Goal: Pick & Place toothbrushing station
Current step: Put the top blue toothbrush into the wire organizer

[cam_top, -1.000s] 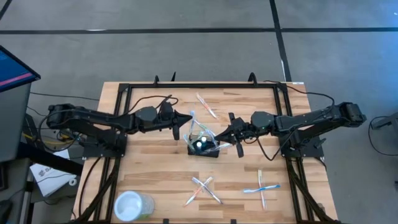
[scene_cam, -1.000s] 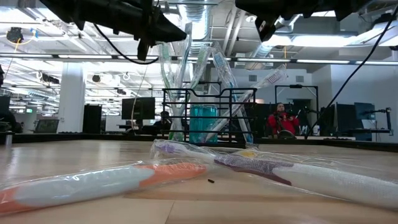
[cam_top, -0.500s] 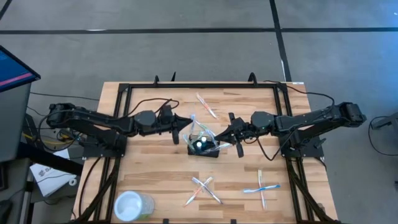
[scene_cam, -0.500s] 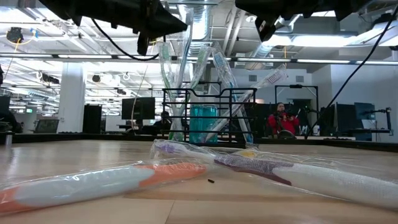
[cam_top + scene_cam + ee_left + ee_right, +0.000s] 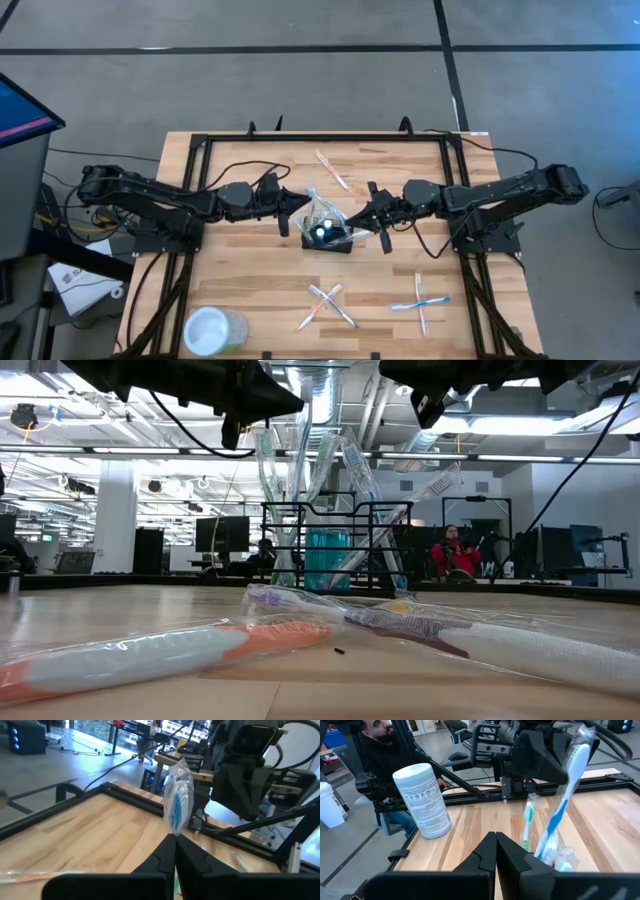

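Wooden worktop (image 5: 240, 290) w/ black frame: black wire-mesh caddy (image 5: 328, 238) sits near its centre, wrapped toothbrushes (image 5: 318, 212) standing in it. Left gripper (image 5: 304, 201) just beside caddy's left side, fingers clenched, empty. Right gripper (image 5: 362, 221) at caddy's right side, fingers clenched, nothing held. White canister (image 5: 212, 330) near front-left corner.

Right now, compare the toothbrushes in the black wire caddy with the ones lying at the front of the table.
The toothbrushes in the caddy stand upright, leaning against the black wire caddy; the toothbrushes at the front lie flat on the table. The caddy ones sit bunched between the two grippers; the front ones lie as two crossed pairs, apart from both arms. Both groups are wrapped in clear plastic.
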Action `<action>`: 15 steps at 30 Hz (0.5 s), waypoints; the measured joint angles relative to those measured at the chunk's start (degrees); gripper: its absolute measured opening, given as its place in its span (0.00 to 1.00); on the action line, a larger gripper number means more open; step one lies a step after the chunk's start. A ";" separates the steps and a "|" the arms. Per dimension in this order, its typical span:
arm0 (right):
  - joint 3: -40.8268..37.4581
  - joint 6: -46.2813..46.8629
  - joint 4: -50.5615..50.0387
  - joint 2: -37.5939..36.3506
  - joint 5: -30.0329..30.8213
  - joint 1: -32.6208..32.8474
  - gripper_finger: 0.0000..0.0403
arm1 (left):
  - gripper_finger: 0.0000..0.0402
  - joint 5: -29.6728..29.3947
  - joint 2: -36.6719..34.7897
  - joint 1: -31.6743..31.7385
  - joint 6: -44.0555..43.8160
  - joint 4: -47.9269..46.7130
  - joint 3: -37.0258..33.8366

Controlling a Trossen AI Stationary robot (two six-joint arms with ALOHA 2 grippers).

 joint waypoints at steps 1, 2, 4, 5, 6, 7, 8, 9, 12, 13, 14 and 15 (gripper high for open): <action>0.00 0.01 0.01 0.00 0.00 0.00 0.00 | 0.00 -0.54 0.00 0.00 0.57 -0.04 0.00; 0.00 0.01 0.00 0.00 0.00 0.00 0.00 | 0.00 -0.99 0.00 0.00 1.23 -0.07 0.00; 0.00 0.03 -0.01 0.00 0.00 0.00 0.00 | 0.00 -1.45 0.00 0.02 2.12 -0.02 0.00; 0.00 0.03 0.00 0.00 0.00 0.00 0.00 | 0.00 -1.95 0.00 0.02 2.33 -0.06 0.00; 0.00 0.03 0.00 0.00 0.00 0.00 0.00 | 0.00 -2.47 0.00 0.02 2.75 -0.06 0.00; 0.00 0.03 0.00 0.00 0.00 0.00 0.00 | 0.00 -2.64 0.00 0.02 3.17 -0.04 0.00; 0.00 0.03 -0.02 0.00 0.00 0.00 0.00 | 0.00 -2.73 0.00 0.02 3.47 -0.05 0.00; 0.00 0.03 0.00 0.00 0.00 0.02 0.00 | 0.00 -2.80 0.00 0.03 3.65 -0.07 0.00; 0.00 0.01 0.00 0.00 0.00 0.04 0.00 | 0.00 -3.60 0.00 0.04 4.19 -0.06 0.00; 0.00 0.01 0.00 -0.01 0.00 0.03 0.00 | 0.00 -3.82 0.00 0.04 4.49 -0.07 0.00; 0.00 0.02 0.00 0.00 0.00 0.04 0.00 | 0.00 -3.91 0.28 0.00 4.53 0.12 -0.03; 0.00 0.02 0.00 0.00 0.00 0.04 0.00 | 0.00 -3.93 0.73 -0.17 4.48 0.50 -0.23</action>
